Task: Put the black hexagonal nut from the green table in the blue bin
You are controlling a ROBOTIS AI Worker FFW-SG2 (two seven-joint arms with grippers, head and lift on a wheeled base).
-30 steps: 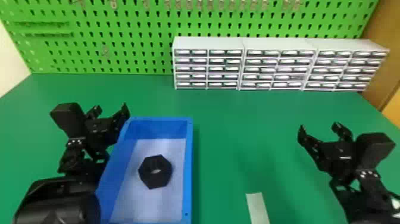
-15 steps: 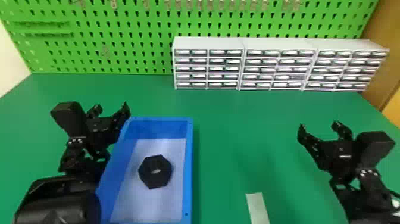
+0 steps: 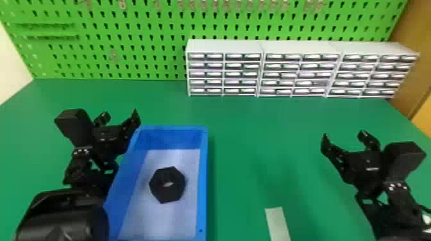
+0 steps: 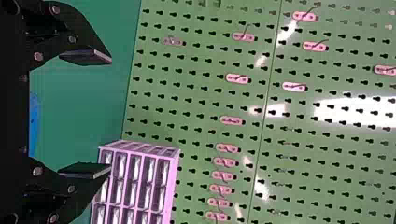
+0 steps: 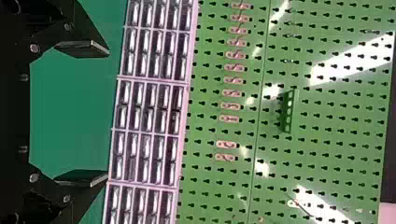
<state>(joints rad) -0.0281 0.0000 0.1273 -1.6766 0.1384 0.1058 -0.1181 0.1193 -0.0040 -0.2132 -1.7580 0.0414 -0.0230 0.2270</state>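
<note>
Nothing has shifted: the black hexagonal nut [image 3: 175,192] lies in the blue bin [image 3: 204,179], toward the worktop [image 3: 243,128]'s left edge. Left gripper [image 3: 120,114] and right gripper [image 3: 344,135] have fingers spread, empty; the job looks done.

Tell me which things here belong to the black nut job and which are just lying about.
Part of the job:
black hexagonal nut, already in the blue bin
blue bin
green table
left gripper, open and empty
right gripper, open and empty

Just there:
pale strip on the table
white drawer units
green pegboard behind
</note>
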